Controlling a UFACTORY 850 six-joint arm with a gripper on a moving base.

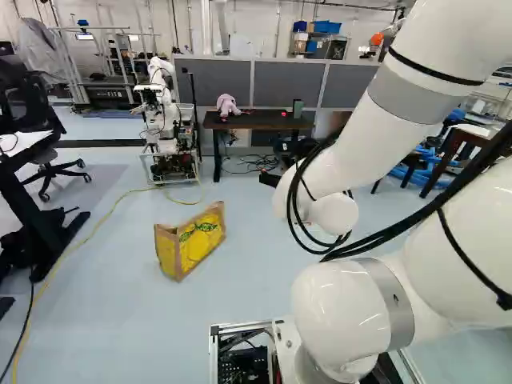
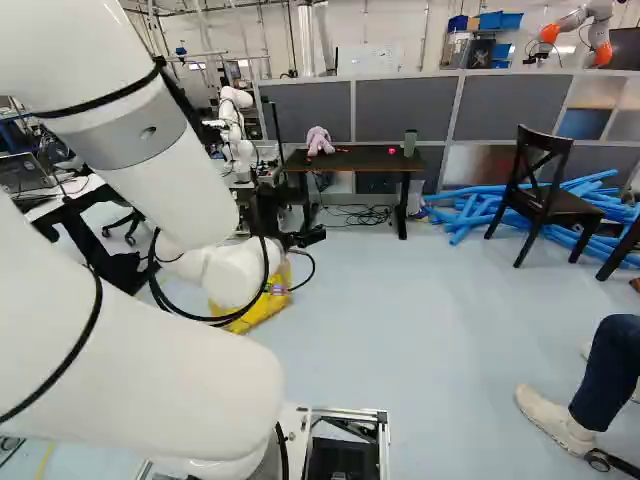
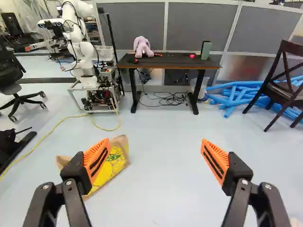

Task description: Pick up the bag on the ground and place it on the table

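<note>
The yellow and brown bag (image 1: pixel 192 244) stands on the floor in the left base view; the arm partly covers it in the right base view. My gripper (image 2: pixel 305 237) shows as a dark shape past the arm's end in the right base view, and the dark-topped table (image 2: pixel 370 158) is beyond it. Seen from the wrist, the gripper (image 3: pixel 155 158) has its orange-padded fingers wide apart and nothing between them. One finger hides part of the bag (image 3: pixel 116 163), which lies beyond that finger, apart from the gripper. The table (image 3: pixel 173 61) is farther ahead.
On the table are a pink plush toy (image 3: pixel 142 46) and a green box (image 3: pixel 206 50). Another robot (image 3: pixel 83 52) stands beside it, trailing a yellow cable (image 1: pixel 96 228). Blue tubes (image 2: pixel 465 215) and a dark chair (image 2: pixel 540 195) are across from it. A person's leg (image 2: pixel 605 375) is near the base.
</note>
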